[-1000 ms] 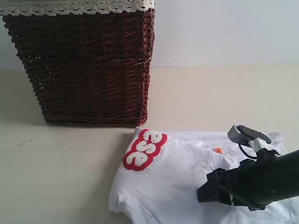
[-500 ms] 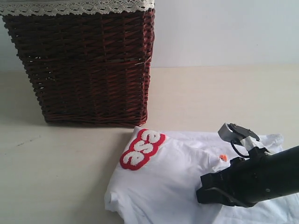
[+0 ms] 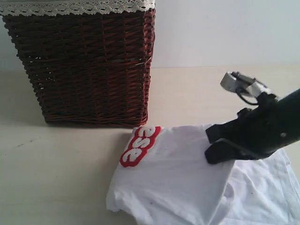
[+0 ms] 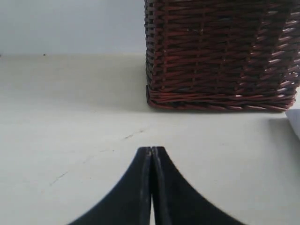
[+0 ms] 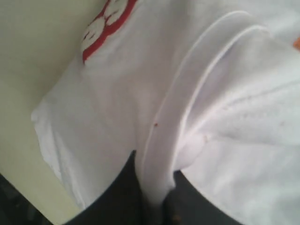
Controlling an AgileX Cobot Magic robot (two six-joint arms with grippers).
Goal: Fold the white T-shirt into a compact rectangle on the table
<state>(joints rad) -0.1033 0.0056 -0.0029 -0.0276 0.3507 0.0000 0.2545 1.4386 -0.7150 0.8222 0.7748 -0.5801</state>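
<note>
Table [image 3: 65, 183]: wide, pale beige, and everything is carried on it. Wicker basket [image 3: 84, 65]: dark, lace-trimmed, standing at about 10 o'clock in the exterior view, not involved. White T-shirt [image 3: 168, 187]: lying rumpled on the table at about 5 o'clock, just in front of the basket's near corner, with one part raised off the surface at about 3 o'clock. Right gripper [image 5: 154, 192]: fingers are seen pinched nearly together on a seamed fold of the shirt, with cloth bunched between them. Left gripper [image 4: 151, 152]: fingers are pressed fully together with nothing between them, over bare table near the basket. Red-outlined lettering [image 3: 139, 145]: at the shirt's 11 o'clock corner, facing up. Handling, as judged: the cloth is expected to be light, limp and without stiffness, so that it sags and drags from any single pinch. A doubled seam or hem is judged the securest hold, since a thin single layer may slip out. A second hold at the far edge would be needed to keep a fold line straight.
</note>
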